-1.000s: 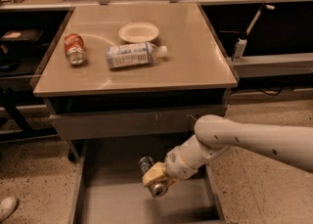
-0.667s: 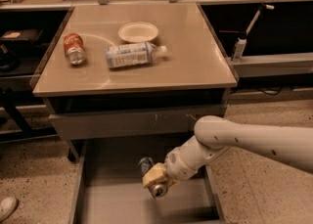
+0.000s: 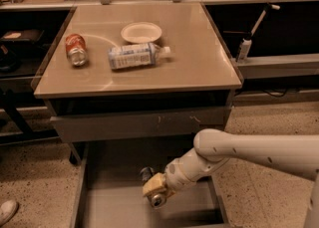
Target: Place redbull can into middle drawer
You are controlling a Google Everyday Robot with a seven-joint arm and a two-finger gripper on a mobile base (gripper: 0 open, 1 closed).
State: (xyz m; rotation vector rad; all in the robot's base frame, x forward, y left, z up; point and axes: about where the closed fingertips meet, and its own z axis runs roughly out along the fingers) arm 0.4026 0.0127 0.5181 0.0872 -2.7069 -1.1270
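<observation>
My gripper (image 3: 154, 192), low in the middle of the frame, is clenched around the redbull can (image 3: 158, 200), holding it over the floor of the open middle drawer (image 3: 112, 204). The can's long axis runs nearly toward the camera, so one shiny round end faces the lower edge of the frame, the body mostly hidden. Above, the tabletop (image 3: 204, 57) carries a soda can (image 3: 75, 49), a bottle (image 3: 134, 56) and a plate (image 3: 141, 32).
</observation>
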